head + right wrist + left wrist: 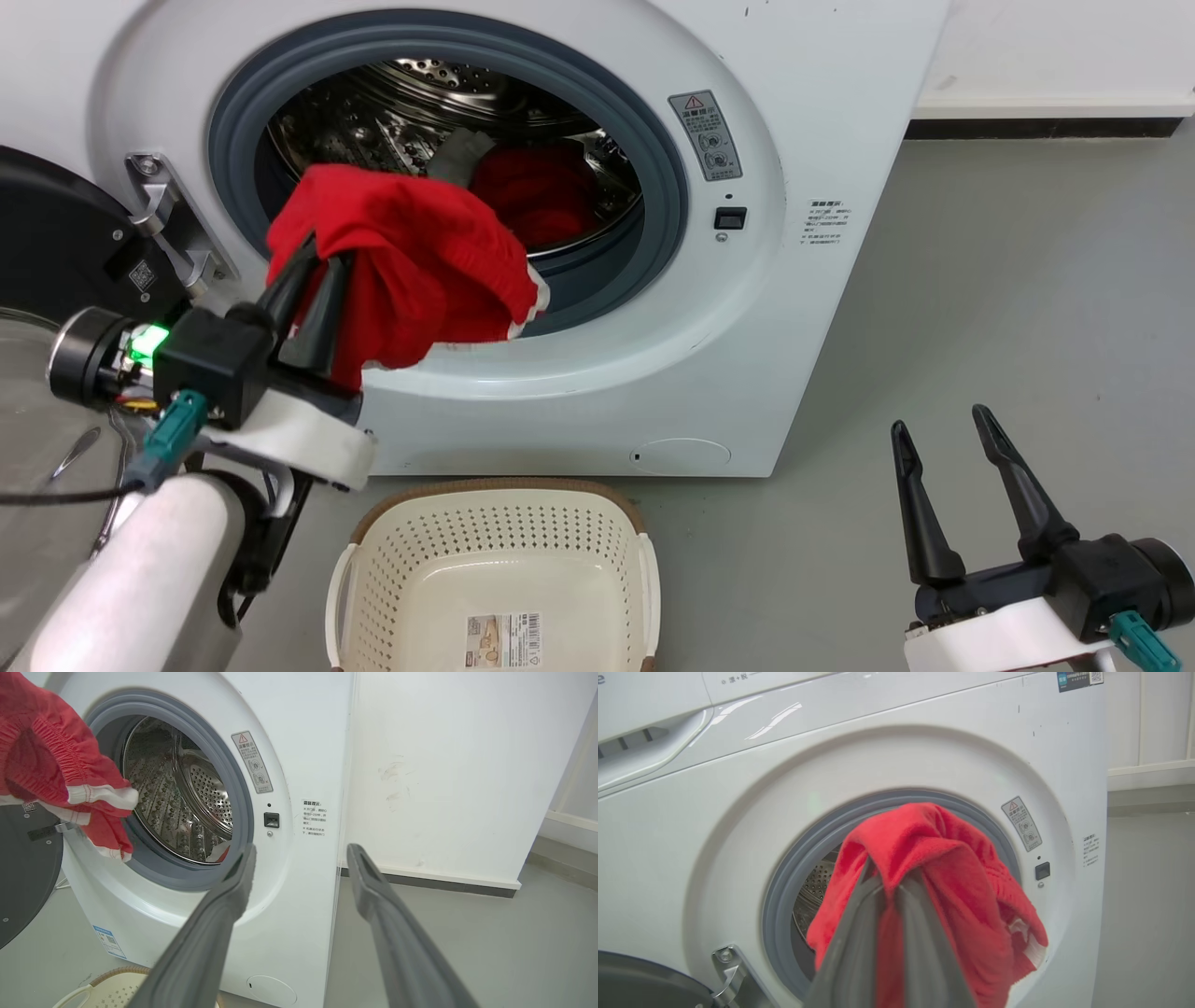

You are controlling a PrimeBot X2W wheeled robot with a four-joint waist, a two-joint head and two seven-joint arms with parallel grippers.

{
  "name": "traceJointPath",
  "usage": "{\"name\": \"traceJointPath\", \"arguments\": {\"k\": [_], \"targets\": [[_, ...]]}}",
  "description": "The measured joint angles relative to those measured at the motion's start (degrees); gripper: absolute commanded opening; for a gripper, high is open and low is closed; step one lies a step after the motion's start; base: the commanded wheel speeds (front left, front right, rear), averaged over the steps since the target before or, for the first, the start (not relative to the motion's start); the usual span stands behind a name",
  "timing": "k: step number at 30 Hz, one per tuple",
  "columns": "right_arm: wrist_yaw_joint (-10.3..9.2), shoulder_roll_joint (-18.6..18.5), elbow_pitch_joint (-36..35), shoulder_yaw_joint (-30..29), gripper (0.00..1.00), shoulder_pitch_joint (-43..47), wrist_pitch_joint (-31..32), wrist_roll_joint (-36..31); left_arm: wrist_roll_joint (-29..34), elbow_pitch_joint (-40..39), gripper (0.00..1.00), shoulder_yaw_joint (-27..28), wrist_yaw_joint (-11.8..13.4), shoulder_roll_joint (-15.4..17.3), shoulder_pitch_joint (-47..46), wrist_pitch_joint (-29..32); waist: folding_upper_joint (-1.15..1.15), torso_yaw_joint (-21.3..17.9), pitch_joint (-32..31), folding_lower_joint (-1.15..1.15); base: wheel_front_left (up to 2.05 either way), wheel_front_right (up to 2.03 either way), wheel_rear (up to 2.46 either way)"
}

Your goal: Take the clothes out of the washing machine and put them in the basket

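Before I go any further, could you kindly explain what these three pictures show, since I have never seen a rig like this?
A two-armed wheeled robot is emptying a large white front-loading washing machine. One picture looks down from its head; the other two look along each wrist's two long dark fingers. The left gripper is shut on a soft bright red garment just outside the grey porthole ring; the left wrist view shows that cloth draped over its fingers. A second red garment lies in the steel drum. The right gripper waits open. On the grey floor stands a low cream perforated plastic basket, with nothing yet inside.
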Motion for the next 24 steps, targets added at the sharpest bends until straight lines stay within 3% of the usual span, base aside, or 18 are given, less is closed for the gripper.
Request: {"name": "traceJointPath", "arguments": {"k": [5,13,24], "targets": [[0.00,0.00,0.00,0.03,1.00,0.24,0.00,0.09,-0.38,-4.34,0.00,-0.64,0.87,0.63,3.32,1.69,0.00,0.06,0.27,0.00,0.00,0.00,0.00],[0.00,0.00,-0.12,-0.08,1.00,-0.08,0.00,0.05,-1.48,-4.47,0.00,-3.75,0.25,-0.14,7.66,2.24,0.00,0.04,1.92,0.01,0.00,0.00,0.00],[0.00,0.00,-1.04,-0.23,1.00,-3.46,0.00,-0.54,-3.44,7.53,0.00,-9.21,-2.91,-5.49,10.33,0.05,0.00,-0.23,7.28,0.01,0.00,0.00,0.00]]}}
